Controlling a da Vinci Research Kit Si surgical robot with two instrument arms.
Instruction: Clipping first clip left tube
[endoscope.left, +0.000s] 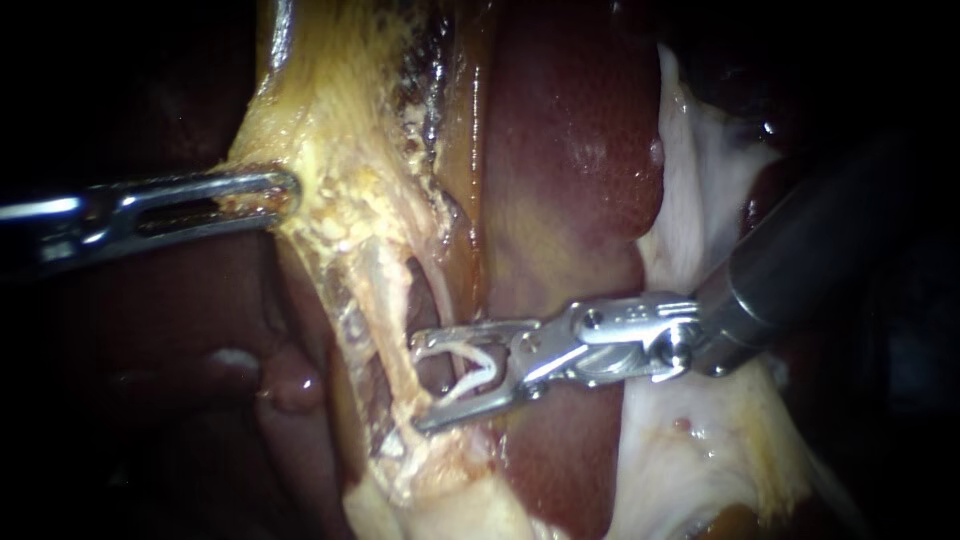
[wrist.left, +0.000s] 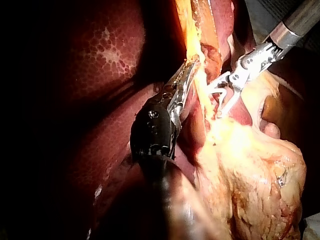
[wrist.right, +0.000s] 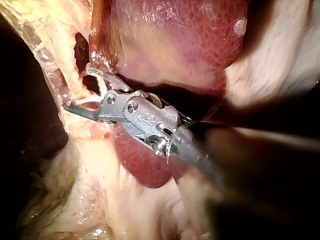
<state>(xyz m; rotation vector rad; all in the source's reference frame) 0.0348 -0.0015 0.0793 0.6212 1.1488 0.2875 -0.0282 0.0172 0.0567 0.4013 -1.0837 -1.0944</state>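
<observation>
A pale, fat-covered tube (endoscope.left: 372, 290) runs down the middle of the endoscope view, with a dark window (endoscope.left: 421, 300) in the tissue on its right. My right instrument (endoscope.left: 420, 382) comes in from the right. Its jaws stand wide apart and hold a white V-shaped clip (endoscope.left: 468, 372). The jaw tips reach the tube's right edge from either side. In the right wrist view the same jaws (wrist.right: 77, 89) sit against the pale tube (wrist.right: 67, 80). My left instrument (endoscope.left: 270, 195) has its jaws shut on yellow fatty tissue (endoscope.left: 330, 150), higher up and to the left.
Dark red liver (endoscope.left: 565, 150) fills the middle and upper right behind the right instrument's jaws. A whitish sheet of membrane (endoscope.left: 700, 210) hangs under the right instrument's shaft. In the left wrist view, lumpy yellow fat (wrist.left: 250, 165) bulges beside both instruments.
</observation>
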